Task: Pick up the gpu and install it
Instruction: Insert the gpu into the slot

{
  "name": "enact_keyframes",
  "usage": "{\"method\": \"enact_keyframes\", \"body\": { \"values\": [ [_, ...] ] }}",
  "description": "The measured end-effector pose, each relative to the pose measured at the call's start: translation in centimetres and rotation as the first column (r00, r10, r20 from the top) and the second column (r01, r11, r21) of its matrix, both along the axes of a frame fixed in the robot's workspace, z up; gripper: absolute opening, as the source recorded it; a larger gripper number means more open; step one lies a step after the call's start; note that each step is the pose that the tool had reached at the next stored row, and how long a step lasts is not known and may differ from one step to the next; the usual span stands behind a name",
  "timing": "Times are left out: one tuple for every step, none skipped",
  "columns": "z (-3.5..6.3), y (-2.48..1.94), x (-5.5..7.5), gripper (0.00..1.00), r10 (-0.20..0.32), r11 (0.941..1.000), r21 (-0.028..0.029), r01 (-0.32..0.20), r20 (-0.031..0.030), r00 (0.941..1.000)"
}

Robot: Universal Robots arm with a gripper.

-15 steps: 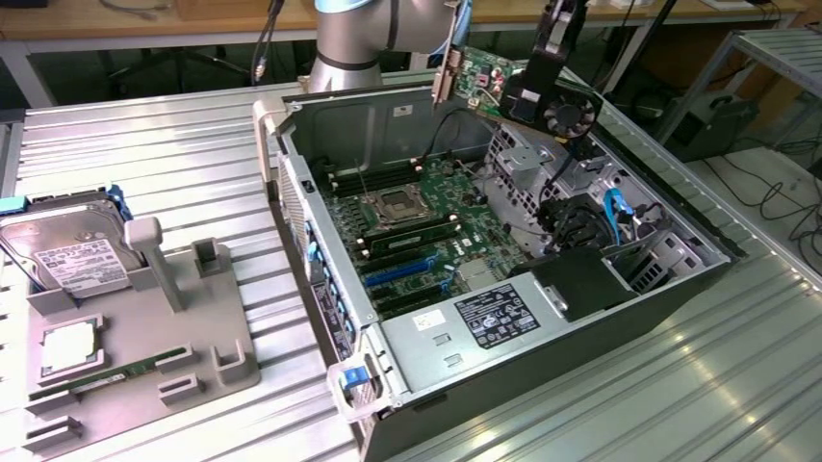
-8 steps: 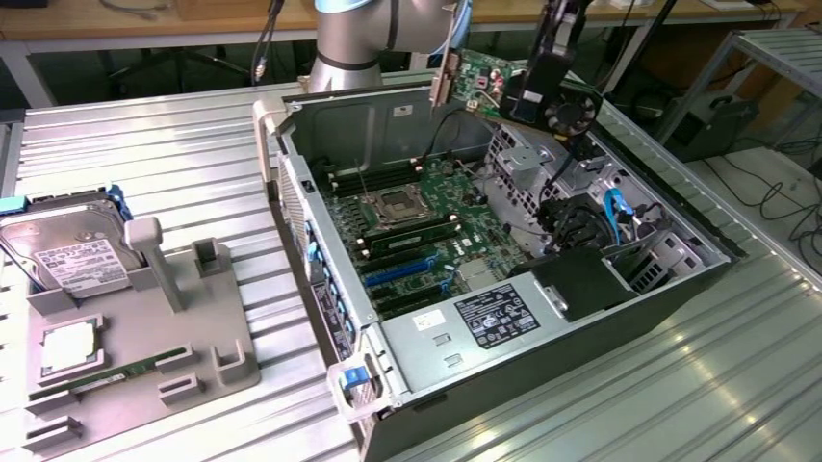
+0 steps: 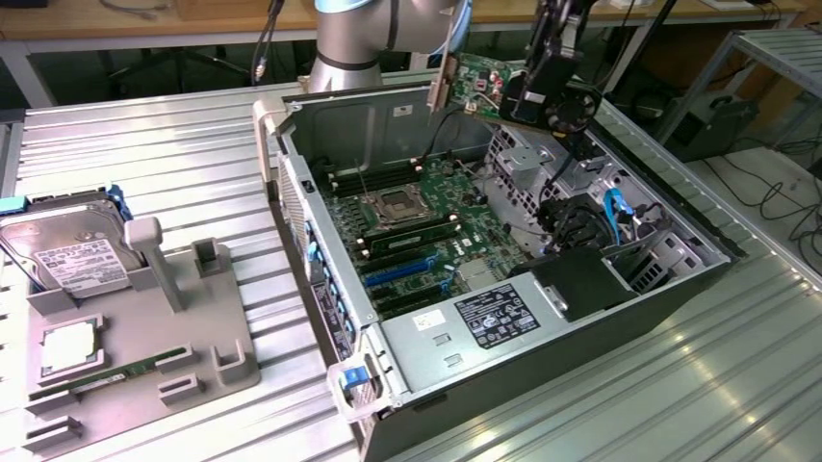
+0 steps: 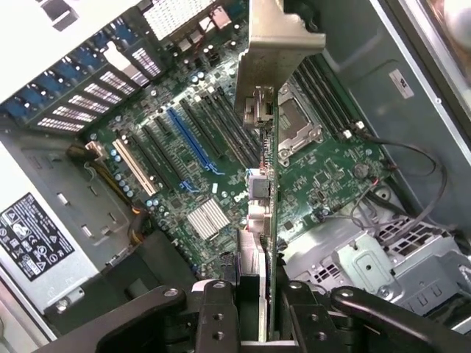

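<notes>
While hand [image 4: 261,312] clamps it, gpu [image 3: 483,79] hangs above motherboard [image 3: 424,245]: thin green card, silver bracket [image 4: 280,37].

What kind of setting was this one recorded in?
Probably a robotics lab or workshop bench for computer assembly: an open computer case sits on a ribbed metal table, a grey fixture tray beside it holds a hard drive, and the claw holds the gpu above the case.

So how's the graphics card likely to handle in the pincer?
Graphics card probably stiff: it stands straight out of the pincer without sagging. Metal bracket at the far end likely makes it tip-heavy. Bare components, so likely fragile if knocked.
</notes>
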State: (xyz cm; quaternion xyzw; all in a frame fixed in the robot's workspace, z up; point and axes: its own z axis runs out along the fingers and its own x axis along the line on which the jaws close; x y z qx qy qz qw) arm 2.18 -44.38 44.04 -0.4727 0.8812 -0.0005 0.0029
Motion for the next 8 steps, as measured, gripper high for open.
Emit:
{"method": "enact_keyframes", "body": {
  "values": [
    [0.0,0.0,0.0,0.28,0.014,0.9999,0.0,-0.014,0.0,0.9999],
    [0.0,0.0,-0.01,0.28,0.029,0.9996,0.0,-0.029,0.0,0.9996],
    [0.0,0.0,-0.01,0.28,0.044,0.999,0.0,-0.044,0.0,0.999],
    [0.0,0.0,-0.02,0.28,0.057,0.9984,0.0,-0.057,0.0,0.9984],
    [0.0,0.0,-0.02,0.28,0.071,0.9975,0.0,-0.071,0.0,0.9975],
    [0.0,0.0,-0.02,0.28,0.084,0.9964,0.0,-0.084,0.0,0.9964],
    [0.0,0.0,-0.03,0.28,0.098,0.9952,0.0,-0.098,0.0,0.9952],
    [0.0,0.0,-0.03,0.28,0.111,0.9938,0.0,-0.111,0.0,0.9938]
  ]
}}
